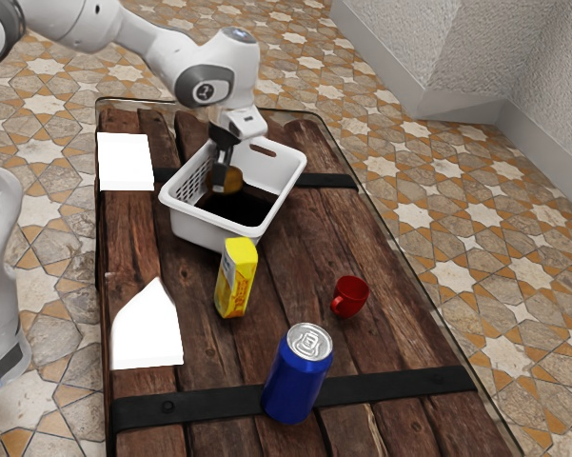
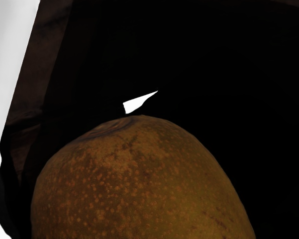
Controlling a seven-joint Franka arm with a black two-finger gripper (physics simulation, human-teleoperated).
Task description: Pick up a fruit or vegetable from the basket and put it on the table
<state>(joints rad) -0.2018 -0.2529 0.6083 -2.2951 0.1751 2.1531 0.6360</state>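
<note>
Black, our pincer (image 1: 225,181) points down; just beside it, toward the exterior view's right, lies the brown speckled fruit (image 1: 234,180) inside the white plastic basket (image 1: 202,227). Whether we grip it, we cannot tell. Left to right, the wooden surface (image 1: 205,352) carries two flat white shapes (image 1: 126,162), one basket, one yellow carton (image 1: 235,283), one blue can (image 1: 293,383), one red mug (image 1: 351,294).

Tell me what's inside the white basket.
A brownish-yellow fruit is in the basket, at the gripper. The near wall hides part of the bottom; the rest is too dark to show whether anything else lies there.
</note>
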